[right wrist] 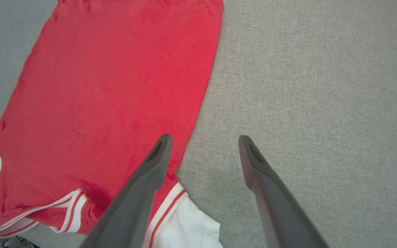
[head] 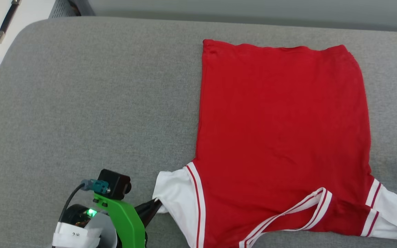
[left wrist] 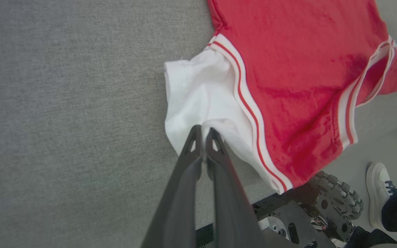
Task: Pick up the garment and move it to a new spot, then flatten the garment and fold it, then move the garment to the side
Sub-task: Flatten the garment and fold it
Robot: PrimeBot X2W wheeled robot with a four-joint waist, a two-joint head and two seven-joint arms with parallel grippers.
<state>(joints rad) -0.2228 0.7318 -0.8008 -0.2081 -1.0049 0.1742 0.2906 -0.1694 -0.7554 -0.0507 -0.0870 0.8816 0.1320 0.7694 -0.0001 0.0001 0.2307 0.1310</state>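
The left end effector [left wrist: 203,132] is pressing its two long dark fingers together, clamped on a raised fold of the nearest white short sleeve [left wrist: 198,93]. The right end effector [right wrist: 204,139] is holding its fingers wide apart, gripping nothing, above the opposite side edge of the cloth. Past the near edge, the left wrist view is showing the robot's black wheeled base [left wrist: 336,196] and a person's white shoe [left wrist: 379,187]. A white cabinet top with a black bar handle [head: 6,20] is standing beyond the far left corner. The red jersey-style knit garment [head: 281,113] is lying flat, plain red side up, on the right half of the grey fabric-covered counter [head: 81,103]. Its hem is pointing toward the far edge, and its red-and-white striped collar [head: 288,213] is lying twisted near the front edge.
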